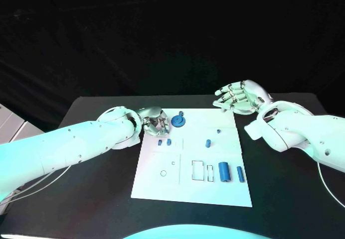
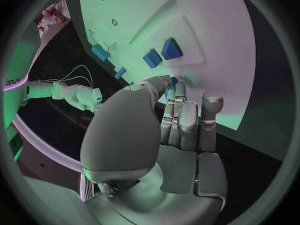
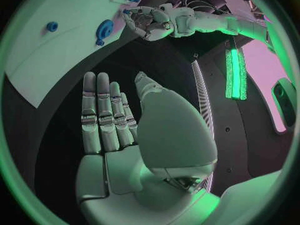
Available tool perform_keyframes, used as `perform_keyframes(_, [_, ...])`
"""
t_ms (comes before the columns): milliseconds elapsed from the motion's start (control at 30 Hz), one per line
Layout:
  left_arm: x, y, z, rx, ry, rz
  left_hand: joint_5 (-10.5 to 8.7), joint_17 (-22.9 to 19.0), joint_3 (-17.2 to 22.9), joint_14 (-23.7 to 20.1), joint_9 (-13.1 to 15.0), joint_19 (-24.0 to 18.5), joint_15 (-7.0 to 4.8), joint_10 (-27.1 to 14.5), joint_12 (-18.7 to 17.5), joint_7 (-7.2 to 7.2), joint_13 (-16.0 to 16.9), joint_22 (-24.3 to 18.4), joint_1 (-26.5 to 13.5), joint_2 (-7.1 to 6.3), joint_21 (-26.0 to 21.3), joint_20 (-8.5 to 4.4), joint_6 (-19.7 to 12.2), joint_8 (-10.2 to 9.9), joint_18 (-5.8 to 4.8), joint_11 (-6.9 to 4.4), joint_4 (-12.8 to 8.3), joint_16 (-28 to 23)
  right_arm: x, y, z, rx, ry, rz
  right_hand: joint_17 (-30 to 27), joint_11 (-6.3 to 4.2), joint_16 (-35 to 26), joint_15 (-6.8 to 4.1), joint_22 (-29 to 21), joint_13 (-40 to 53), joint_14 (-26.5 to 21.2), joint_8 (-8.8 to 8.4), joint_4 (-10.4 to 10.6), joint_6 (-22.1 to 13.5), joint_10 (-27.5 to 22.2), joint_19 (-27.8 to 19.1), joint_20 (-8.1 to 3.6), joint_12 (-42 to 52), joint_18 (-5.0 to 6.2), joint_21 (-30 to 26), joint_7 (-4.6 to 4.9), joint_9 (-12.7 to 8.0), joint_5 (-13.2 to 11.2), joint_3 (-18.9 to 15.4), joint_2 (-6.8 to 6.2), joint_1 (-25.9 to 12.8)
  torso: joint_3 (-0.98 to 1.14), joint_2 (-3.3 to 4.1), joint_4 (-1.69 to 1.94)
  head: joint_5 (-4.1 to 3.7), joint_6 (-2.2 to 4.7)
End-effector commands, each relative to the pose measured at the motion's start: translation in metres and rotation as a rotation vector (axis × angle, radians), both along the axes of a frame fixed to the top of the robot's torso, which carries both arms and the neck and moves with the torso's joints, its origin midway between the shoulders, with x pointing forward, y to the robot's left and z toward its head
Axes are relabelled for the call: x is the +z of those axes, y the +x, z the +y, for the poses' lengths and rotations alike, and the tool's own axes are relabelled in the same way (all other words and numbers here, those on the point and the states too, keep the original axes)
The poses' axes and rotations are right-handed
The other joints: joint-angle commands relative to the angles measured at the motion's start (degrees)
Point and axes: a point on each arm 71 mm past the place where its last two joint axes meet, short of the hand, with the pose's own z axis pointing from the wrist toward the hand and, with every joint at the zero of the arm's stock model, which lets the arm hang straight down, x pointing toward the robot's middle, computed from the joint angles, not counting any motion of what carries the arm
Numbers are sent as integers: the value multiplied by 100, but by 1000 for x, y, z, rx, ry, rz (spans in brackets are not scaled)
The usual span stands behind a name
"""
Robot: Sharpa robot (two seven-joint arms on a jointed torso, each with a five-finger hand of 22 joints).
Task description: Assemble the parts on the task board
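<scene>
- Left hand [image 1: 154,125] pinches a small blue part [image 2: 173,81] over the board [image 1: 216,191]'s far-left corner; lower it straight, slowly.
- Right hand [image 1: 241,98], fingers spread, holds nothing; keep it off the board.

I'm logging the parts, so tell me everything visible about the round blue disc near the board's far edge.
The disc is a flat, round, blue piece that looks like plastic, with a small tab sticking out toward the far edge. It lies flat on the white board, near its far edge, just beside the left hand. The fingers do not touch it. The right wrist view also shows it.
</scene>
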Motion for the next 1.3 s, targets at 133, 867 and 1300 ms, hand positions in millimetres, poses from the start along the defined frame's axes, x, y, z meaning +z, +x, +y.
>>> perform_keyframes(133, [-1,-1,-3,-7,1,7,-3,7,6,43,3,39,18,55,-29,11,-7,6,-10,2,21,5,41,14,-54,-9,-33,28,0,-1,1,15,-5,3,-9,33,-24,0,-5,-8,-39,22,-13,-10,-3,-20,2,-23,63,-29,75,-9,9,8,5,-35,-2,-2,-1,7,-14])
perform_keyframes(867, [-6,-1,-1,-9,48,49,-5,-36,22,24,19,20,16,98,-51,13,10,-6,18,2,11,2,77,-1,-48,-10,-102,18,0,0,1,15,-5,3,-19,33,-39,2,-31,-21,-44,29,-13,-1,6,-29,6,-20,64,-28,74,-9,8,5,6,-41,1,-5,2,15,-29])
perform_keyframes(1300, [-9,-1,-2,-11,47,54,-9,9,18,37,15,42,31,99,-85,31,17,24,-14,-14,31,5,63,-42,-57,11,-117,34,0,0,1,14,-5,1,-22,33,-43,3,-39,-25,-45,30,-12,-1,6,-31,7,-20,64,-28,75,-10,8,4,5,-44,1,1,-4,9,-25])
